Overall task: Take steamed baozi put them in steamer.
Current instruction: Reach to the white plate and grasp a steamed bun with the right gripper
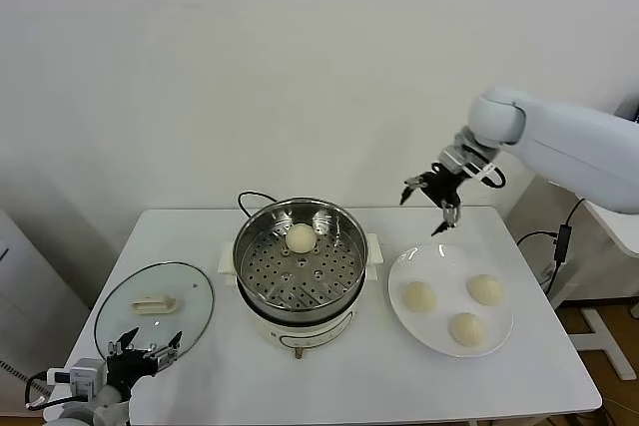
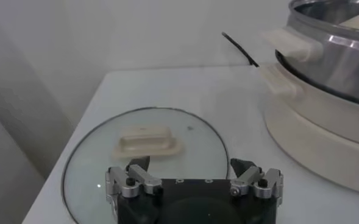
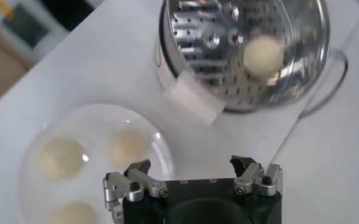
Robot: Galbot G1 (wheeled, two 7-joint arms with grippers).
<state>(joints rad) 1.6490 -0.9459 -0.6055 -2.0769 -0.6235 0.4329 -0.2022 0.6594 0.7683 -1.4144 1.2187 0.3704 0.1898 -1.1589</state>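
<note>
While three baozi wait on the plate:
Right hand (image 1: 436,199): empty, fingers spread, above plate (image 1: 404,321) rim.
Left hand (image 1: 140,353): parked, spread.
Risk: off-centre squeeze dents baozi (image 1: 418,295), or it rolls off.

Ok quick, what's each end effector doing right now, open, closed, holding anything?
Left end effector: open, empty, low at the table's near corner by the glass lid.
Right end effector: open, empty, raised above the plate's far edge.
</note>
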